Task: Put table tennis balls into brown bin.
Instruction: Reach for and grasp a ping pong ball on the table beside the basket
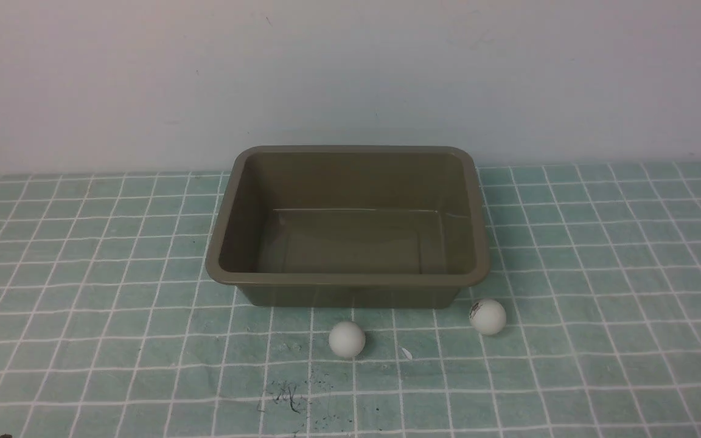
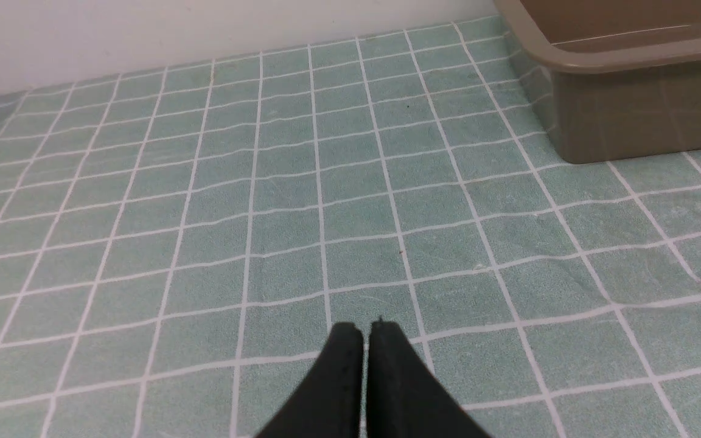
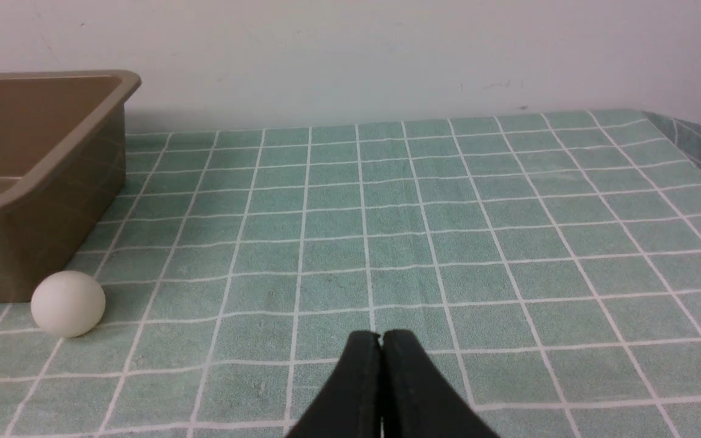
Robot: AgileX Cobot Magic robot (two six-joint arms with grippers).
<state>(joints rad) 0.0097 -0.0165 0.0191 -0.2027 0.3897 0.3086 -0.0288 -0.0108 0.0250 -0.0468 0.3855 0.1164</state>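
Observation:
The olive-brown bin (image 1: 348,279) stands in the middle of the checked cloth, with nothing inside it. A plain white ball (image 1: 347,339) lies just in front of its near wall. A second white ball with a dark smudge (image 1: 487,316) rests by the bin's near right corner; it also shows in the right wrist view (image 3: 68,303), beside the bin's wall (image 3: 40,231). Neither gripper appears in the front view. My left gripper (image 2: 366,331) is shut with nothing in it, over bare cloth, with the bin's corner (image 2: 624,115) off to one side. My right gripper (image 3: 381,338) is shut on nothing as well.
A green cloth with a white grid (image 1: 600,255) covers the table, up to a pale wall (image 1: 350,73). Dark scribble marks (image 1: 286,395) stain the cloth near the front edge. The cloth's far right corner (image 3: 682,134) folds down at the table's edge.

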